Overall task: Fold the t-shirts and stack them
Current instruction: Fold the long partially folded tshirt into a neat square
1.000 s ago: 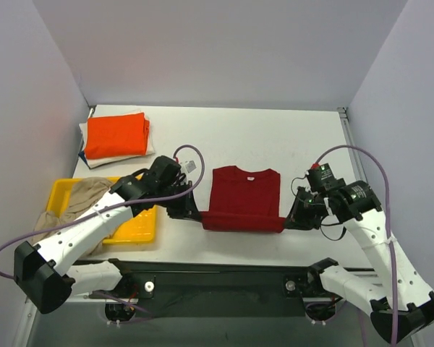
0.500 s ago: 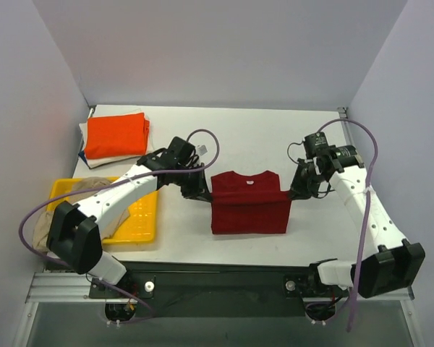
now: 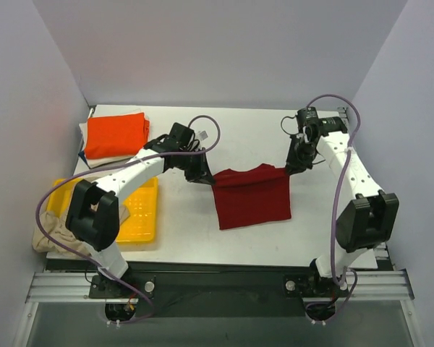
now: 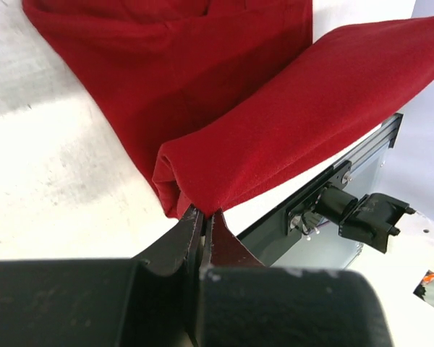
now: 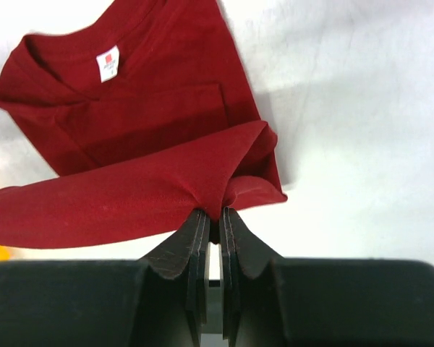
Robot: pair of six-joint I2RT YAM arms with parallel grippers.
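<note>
1. Pale walls (image 3: 217, 50) are enclosing a white counter (image 3: 246, 137) on three sides; you are viewing it from above and behind the arms.
2. You are seeing the dark red t-shirt (image 3: 252, 196) lying near the middle of the counter, between the two arms, with its hem raised off the surface.
3. The left end effector (image 3: 204, 176) is clenching the left hem corner of the dark red t-shirt. In the left wrist view its fingers are pinching a bunched fold of cloth, with no gap showing between them.
4. The right end effector (image 3: 293, 165) is clenching the right hem corner of the same garment. In the right wrist view its fingers are pressing together on a doubled edge of the cloth.
5. The held layer is hanging stretched between both end effectors above the lower layer, which is resting flat on the counter with its collar and white label (image 5: 107, 65) showing.
6. The orange t-shirt (image 3: 116, 135) is lying folded on top of a stack at the far left corner of the counter, well apart from the dark red t-shirt. Paler folded cloth (image 3: 123, 155) is showing beneath it.
7. The yellow tray (image 3: 141, 217) is sitting at the near left of the counter, partly under the left arm (image 3: 123, 181).
8. The beige t-shirt (image 3: 50, 235) is lying crumpled across the tray's left side and is spilling over its left rim.
</note>
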